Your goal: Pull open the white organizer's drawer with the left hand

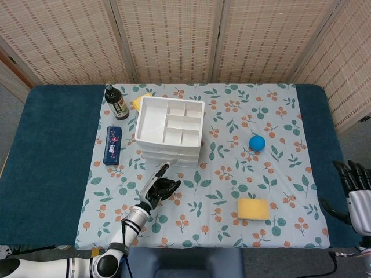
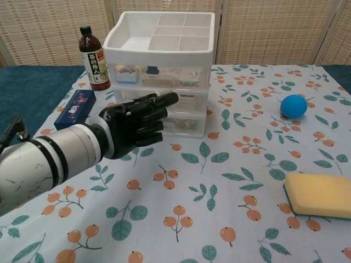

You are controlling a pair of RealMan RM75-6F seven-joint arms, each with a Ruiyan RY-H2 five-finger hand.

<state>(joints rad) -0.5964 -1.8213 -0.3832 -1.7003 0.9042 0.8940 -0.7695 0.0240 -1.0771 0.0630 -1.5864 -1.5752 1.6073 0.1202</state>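
The white organizer (image 1: 170, 130) stands at the back middle of the flowered cloth, with an open divided tray on top and three clear drawers (image 2: 159, 98) below, all pushed in. My left hand (image 2: 137, 125) hovers right in front of the drawers, holding nothing. One finger points out toward the middle drawer's front and the others are half bent. In the head view the left hand (image 1: 157, 186) sits just in front of the organizer, its fingertip close to the bottom edge. Whether it touches the drawer I cannot tell. My right hand (image 1: 355, 186) hovers at the table's right edge, fingers spread.
A brown bottle (image 2: 94, 59) stands left of the organizer and a blue box (image 2: 75, 109) lies in front of it. A blue ball (image 2: 293, 105) lies to the right, a yellow sponge (image 2: 321, 195) at the front right. Something yellow (image 1: 139, 101) peeks out behind the organizer.
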